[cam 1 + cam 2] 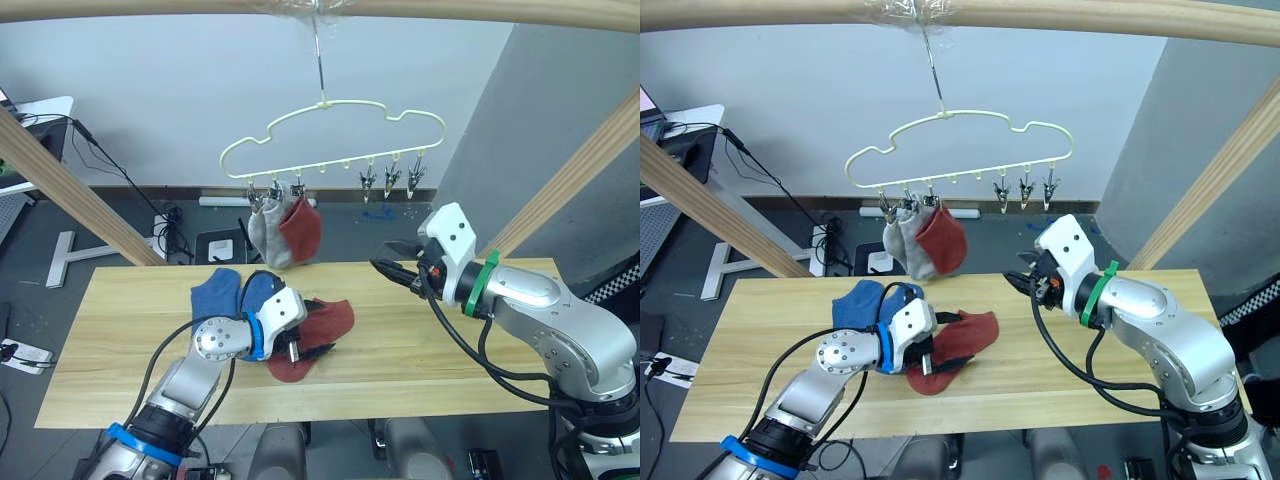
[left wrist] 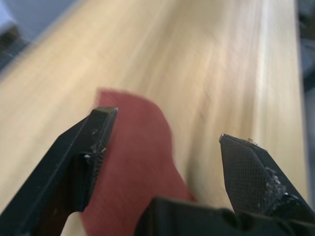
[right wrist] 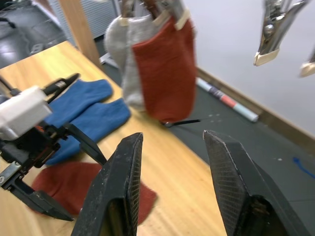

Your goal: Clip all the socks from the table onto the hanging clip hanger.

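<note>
Both grippers spread: left gripper (image 2: 162,147) over red sock (image 1: 318,338), right gripper (image 1: 392,264) raised.

Thick wooden pole frame (image 1: 70,187) seen overhead and slanting at both sides, black cables (image 1: 172,228) tangled on the dark floor (image 1: 60,225) behind, white desk leg (image 1: 72,252) set at left, pale wall (image 1: 180,90) beyond

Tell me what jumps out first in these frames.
The pale-yellow clip hanger hanging above the table's far edge, with two grey socks and a rust-red sock clipped at its left end. Below, the left end effector sits open over the second rust-red sock on the table, beside two blue socks.
</note>
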Controlling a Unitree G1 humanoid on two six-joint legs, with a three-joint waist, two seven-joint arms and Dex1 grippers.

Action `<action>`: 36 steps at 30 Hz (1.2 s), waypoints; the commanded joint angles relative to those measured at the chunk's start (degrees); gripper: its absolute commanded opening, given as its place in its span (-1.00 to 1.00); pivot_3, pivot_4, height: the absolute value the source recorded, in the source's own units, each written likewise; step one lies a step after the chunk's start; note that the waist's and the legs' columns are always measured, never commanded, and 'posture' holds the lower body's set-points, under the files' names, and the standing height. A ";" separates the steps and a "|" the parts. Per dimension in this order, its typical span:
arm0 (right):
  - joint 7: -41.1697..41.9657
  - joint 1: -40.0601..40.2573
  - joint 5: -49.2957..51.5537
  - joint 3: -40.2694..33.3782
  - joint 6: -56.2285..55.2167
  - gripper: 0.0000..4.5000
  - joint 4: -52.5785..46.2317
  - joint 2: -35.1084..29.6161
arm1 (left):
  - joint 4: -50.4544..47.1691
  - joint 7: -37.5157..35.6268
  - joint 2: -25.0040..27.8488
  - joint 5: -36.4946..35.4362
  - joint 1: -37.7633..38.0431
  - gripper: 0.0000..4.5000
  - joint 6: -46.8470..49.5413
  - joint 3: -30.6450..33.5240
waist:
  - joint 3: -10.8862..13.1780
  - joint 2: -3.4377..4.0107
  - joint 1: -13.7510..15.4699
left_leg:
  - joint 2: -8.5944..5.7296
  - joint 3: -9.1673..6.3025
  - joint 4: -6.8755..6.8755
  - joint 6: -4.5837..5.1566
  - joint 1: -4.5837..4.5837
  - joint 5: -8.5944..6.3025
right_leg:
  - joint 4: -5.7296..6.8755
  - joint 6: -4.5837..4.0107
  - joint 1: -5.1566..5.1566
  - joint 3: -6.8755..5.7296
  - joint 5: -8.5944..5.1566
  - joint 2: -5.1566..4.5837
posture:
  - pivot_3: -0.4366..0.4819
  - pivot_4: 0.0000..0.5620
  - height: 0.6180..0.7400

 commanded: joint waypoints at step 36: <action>-12.03 -20.25 -17.52 3.11 -10.26 -0.10 23.39 20.14 | -14.30 -2.88 1.88 -22.18 -6.41 0.71 6.64 14.19 | 0.00 0.01 0.06 | 0.02 0.03 -0.02 -0.03 0.01 0.04 | 0.00 -0.08 -0.04 0.00 0.06 0.03 | -0.07 -0.13 0.67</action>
